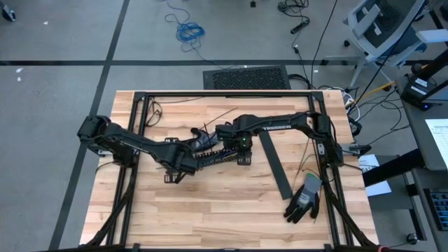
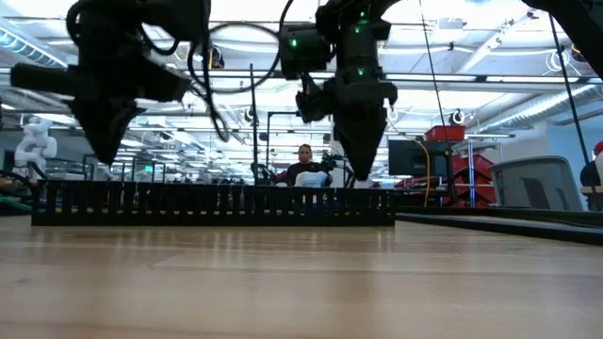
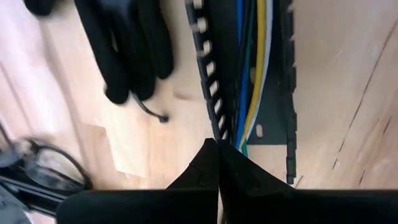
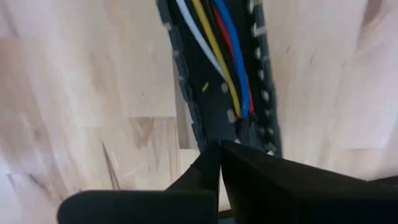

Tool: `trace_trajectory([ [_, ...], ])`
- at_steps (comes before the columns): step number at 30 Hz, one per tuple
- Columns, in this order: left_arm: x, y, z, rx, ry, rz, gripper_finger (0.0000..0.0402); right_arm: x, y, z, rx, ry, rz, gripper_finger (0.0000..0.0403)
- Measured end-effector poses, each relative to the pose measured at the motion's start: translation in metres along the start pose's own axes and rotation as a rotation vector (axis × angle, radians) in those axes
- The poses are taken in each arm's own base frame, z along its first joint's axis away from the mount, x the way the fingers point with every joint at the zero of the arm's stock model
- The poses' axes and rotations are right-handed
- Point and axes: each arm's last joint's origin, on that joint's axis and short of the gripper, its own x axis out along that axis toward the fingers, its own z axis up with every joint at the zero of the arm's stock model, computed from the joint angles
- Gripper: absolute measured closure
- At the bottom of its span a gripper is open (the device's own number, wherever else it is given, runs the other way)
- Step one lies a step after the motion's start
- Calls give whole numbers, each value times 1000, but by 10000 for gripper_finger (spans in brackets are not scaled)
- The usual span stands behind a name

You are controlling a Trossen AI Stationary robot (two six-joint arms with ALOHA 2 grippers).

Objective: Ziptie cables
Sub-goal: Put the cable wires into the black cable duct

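Left hand (image 1: 183, 170) sits at about 8 o'clock from the tabletop's centre, fingers pressed together with nothing between them, poised over the near end of the black slotted duct (image 1: 220, 157). In its wrist view the closed fingertips (image 3: 217, 163) meet just above the duct's end, where the cables (image 3: 254, 74) lie.

Cables: blue, yellow, green and white strands run lengthwise inside the duct channel; red also shows in the right wrist view. The duct lies near the tabletop's (image 1: 210, 210) centre.

Right hand (image 1: 243, 158) is at the duct's other end, roughly centre of the tabletop, also closed and empty; its fingertips (image 4: 217, 158) meet just above the duct wall, cables (image 4: 217, 43) beyond. Low view shows both hands hanging tip-down above the duct.

Toward 3 o'clock, a flat black strip (image 1: 275, 162) lies at an angle. At 4 o'clock, a black glove (image 1: 304, 201) rests near the tabletop's edge.
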Motion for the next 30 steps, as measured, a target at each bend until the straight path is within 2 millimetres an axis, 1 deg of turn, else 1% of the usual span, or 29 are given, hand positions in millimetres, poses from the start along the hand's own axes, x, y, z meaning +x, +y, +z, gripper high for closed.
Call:
trace_trajectory([
  [4, -16, 3, 5, 53, -82, 16, 401, -26, -3, 1, -16, -72, -12, 402],
  [6, -24, 5, 6, 65, -168, 24, 401, -37, -8, 0, -9, -111, -40, 402],
  [9, -34, 10, 6, 43, -346, 73, 401, -48, -20, 1, 28, -178, -138, 403],
  [11, -35, 15, 4, 2, -428, 155, 401, -49, -29, 2, 63, -205, -146, 403],
  [13, -28, 22, 1, -41, -447, 229, 401, -45, -39, 6, 89, -228, -141, 403],
  [16, -5, 30, -3, -81, -401, 259, 401, -41, -51, 11, 128, -266, -138, 403],
  [19, 20, 32, -6, -107, -375, 217, 401, -38, -63, 15, 189, -306, -128, 403],
  [21, 30, 30, -6, -155, -388, 150, 401, -36, -67, 14, 205, -307, -112, 403],
  [23, 35, 30, -7, -217, -386, 112, 401, -31, -71, 13, 227, -304, -111, 403],
  [25, 37, 29, -8, -243, -385, 106, 401, -23, -74, 9, 248, -279, -107, 403],
  [28, 41, 27, -10, -257, -377, 103, 401, -2, -74, 4, 288, -251, -99, 403],
  [30, 44, 26, -11, -273, -367, 83, 401, 14, -70, -1, 315, -222, -78, 403],
])
